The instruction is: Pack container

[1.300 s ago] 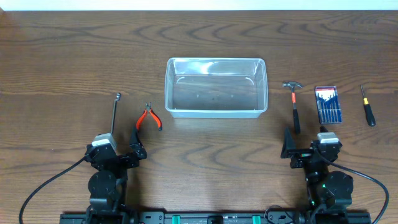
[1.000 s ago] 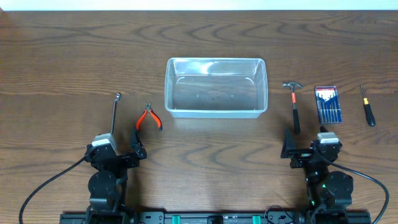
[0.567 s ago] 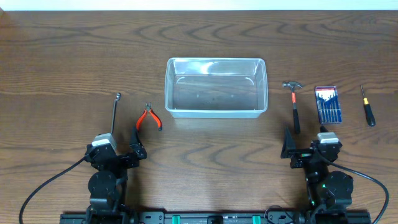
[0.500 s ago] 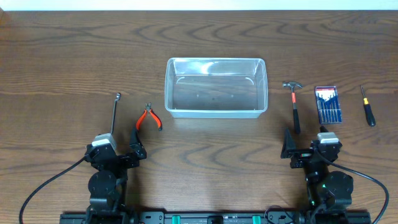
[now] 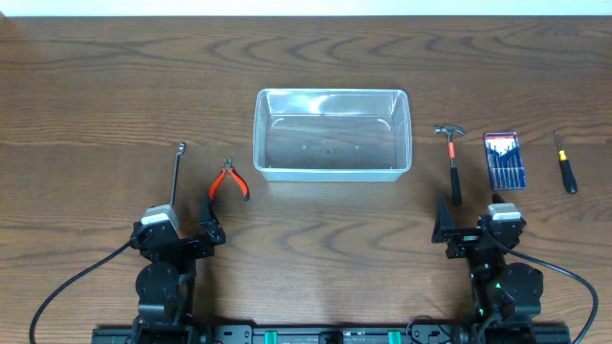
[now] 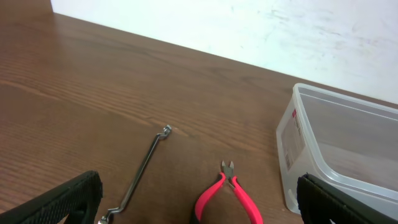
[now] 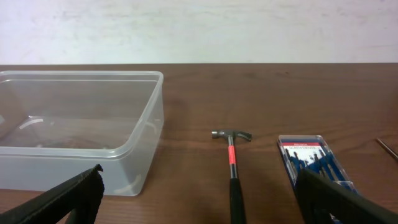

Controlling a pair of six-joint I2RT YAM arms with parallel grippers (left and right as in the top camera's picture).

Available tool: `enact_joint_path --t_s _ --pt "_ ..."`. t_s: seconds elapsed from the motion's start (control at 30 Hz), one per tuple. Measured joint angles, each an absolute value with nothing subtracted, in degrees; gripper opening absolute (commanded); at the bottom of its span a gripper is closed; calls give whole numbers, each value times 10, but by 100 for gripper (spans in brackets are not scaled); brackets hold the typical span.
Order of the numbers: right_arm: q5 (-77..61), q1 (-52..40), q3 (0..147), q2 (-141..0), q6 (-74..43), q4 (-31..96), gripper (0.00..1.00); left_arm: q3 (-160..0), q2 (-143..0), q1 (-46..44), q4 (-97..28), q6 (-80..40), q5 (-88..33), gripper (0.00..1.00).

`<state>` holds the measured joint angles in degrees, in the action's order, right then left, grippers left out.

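2 grippers: left gripper (image 5: pixel 182 234) and right gripper (image 5: pixel 475 227) both spread wide, nothing held, at the near edge of the table (image 5: pixel 96 76).
Container: clear container (image 5: pixel 332 174) at table centre, well ahead of both grippers.
Left side: red-handled pliers (image 5: pixel 229 181) ahead of the left gripper; metal wrench (image 5: pixel 177 175) beside them, farther left.
Right side: hammer (image 5: pixel 452 162), handle end near the right gripper; screwdriver set (image 5: pixel 504 161), then 1 screwdriver (image 5: pixel 566 163) farther right.
In the way: pliers lie between left gripper and container.

The container (image 5: pixel 331 94) was a clear, shallow plastic bin, rectangular with rounded corners and a rim. It sat upright and open-topped mid-width on the table (image 5: pixel 115 76), long sides running left to right, wood grain showing through its floor.
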<state>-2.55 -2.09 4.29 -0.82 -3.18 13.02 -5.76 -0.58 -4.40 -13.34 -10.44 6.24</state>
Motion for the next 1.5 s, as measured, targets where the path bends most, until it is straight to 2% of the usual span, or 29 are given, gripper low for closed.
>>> enact_joint_path --t_s 1.5 --pt "-25 -21 43 -8 -42 101 99 -58 -6 -44 -134 -104 62 98"
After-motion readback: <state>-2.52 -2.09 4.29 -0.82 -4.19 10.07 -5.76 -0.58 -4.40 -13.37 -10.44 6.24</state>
